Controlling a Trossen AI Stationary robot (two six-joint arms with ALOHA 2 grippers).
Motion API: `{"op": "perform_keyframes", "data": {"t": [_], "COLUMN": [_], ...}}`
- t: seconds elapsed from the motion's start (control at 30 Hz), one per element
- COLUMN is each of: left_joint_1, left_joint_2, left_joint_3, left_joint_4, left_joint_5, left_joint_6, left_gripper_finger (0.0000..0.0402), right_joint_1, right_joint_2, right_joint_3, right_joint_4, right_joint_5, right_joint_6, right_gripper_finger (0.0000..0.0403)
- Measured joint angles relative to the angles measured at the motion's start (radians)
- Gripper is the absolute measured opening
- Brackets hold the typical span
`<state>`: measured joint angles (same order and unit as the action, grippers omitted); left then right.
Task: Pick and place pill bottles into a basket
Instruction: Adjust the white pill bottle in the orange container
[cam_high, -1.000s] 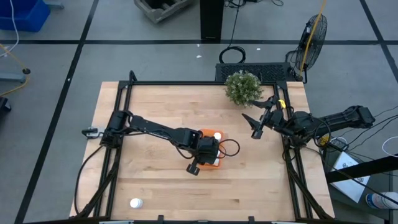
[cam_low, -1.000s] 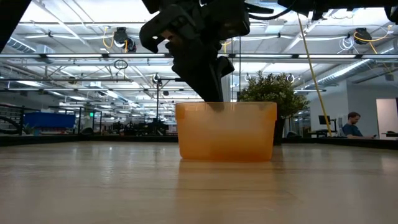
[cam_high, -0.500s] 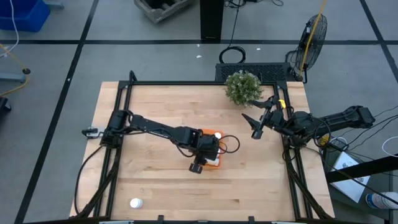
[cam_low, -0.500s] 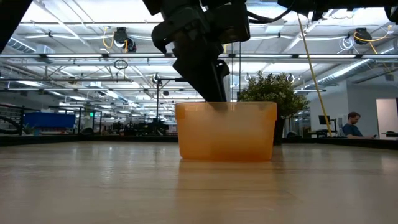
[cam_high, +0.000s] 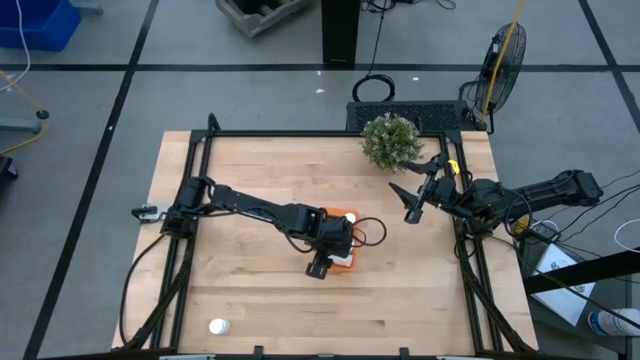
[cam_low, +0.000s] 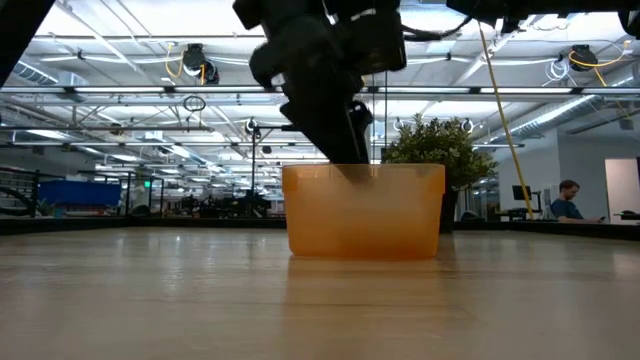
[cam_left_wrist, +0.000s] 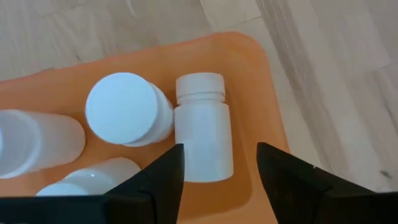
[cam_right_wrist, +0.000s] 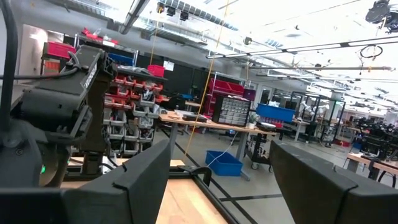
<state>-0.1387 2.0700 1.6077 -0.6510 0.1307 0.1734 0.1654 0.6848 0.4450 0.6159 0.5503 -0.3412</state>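
The orange basket (cam_left_wrist: 261, 81) stands at the table's middle (cam_high: 340, 213) and holds several white pill bottles. One bottle (cam_left_wrist: 202, 127) lies on its side by the basket's wall, and another (cam_left_wrist: 121, 107) stands upright beside it. My left gripper (cam_left_wrist: 217, 180) is open over the basket, pointing steeply down, with a finger on either side of the lying bottle and touching nothing. In the low view it dips behind the basket's rim (cam_low: 350, 165). One more bottle (cam_high: 218, 326) stands on the table near the front left corner. My right gripper (cam_high: 410, 205) waits open, raised at the table's right.
A green bushy plant (cam_high: 390, 140) stands at the table's far right, close to my right gripper. A black frame (cam_high: 300, 133) runs round the table's edges. Bare wood (cam_high: 250, 290) lies between the basket and the lone bottle.
My left gripper has stayed over the basket and rolled a little about its own pointing line. In the low view its fingers stand wider at the basket's rim than a second ago.
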Motion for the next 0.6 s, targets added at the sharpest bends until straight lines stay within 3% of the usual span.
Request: {"op": "perform_keyframes", "data": {"t": [0.6], "left_joint_1": [0.004], "left_joint_2": [0.069], "left_joint_3": [0.0], "left_joint_4": [0.015], "left_joint_5": [0.034], "left_joint_6": [-0.021], "left_gripper_finger": [0.0207], "right_joint_1": [0.0], "right_joint_2": [0.0], "right_joint_3": [0.0], "right_joint_4": [0.0], "right_joint_5": [0.0], "right_joint_6": [0.001], "right_gripper_finger": [0.0265]}}
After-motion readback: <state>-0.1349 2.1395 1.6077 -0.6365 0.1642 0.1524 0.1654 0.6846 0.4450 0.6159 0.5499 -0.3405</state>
